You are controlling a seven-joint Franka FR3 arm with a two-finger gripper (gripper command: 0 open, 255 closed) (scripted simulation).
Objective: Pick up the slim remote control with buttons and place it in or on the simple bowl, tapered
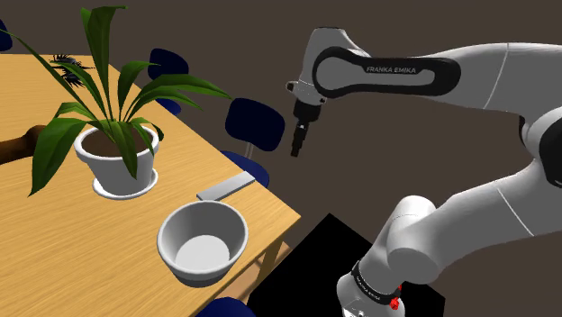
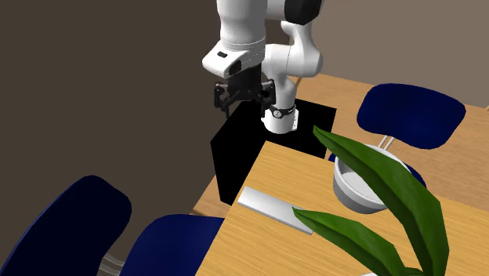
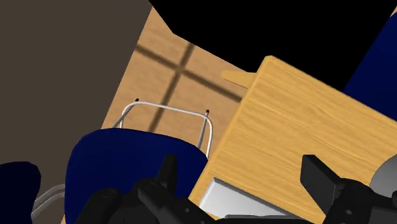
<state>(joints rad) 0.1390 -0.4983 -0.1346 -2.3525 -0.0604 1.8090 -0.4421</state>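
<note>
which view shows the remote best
The shoulder view: the grey remote lies whole, flat at the table edge beside the bowl. In the second exterior view a leaf covers one end; the wrist view catches part of it by the open gripper.

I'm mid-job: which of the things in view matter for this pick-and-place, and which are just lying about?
For the job:
- grey slim remote, flat at the table edge
- white tapered bowl, nothing in it
- hand, open, holding nothing

Lying about:
- potted plant
- blue chairs
- wooden table, just the support
</note>
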